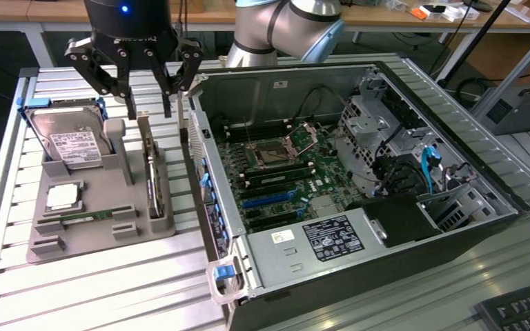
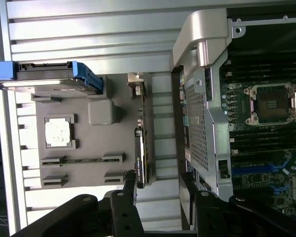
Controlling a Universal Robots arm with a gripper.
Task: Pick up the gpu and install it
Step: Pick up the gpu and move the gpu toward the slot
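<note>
Hovering gripper (image 1: 148, 110), jaws spread wide, gpu (image 1: 154, 176) on edge in gray holder (image 1: 94, 238) just below, untouched

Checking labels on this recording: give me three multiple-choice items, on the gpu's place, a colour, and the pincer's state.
1. Where is the gpu? A: seated in the computer case. B: on edge in the grey holder. C: flat on the keyboard.
2. What colour is the carrier around the hard drive? A: red. B: yellow. C: blue.
3. How is the pincer? A: open, holding nothing. B: shut on the gpu. C: shut on the hard drive.
1 B, it stands upright in the holder; 2 C, blue frame ends show; 3 A, its jaws stand apart above the holder.
</note>
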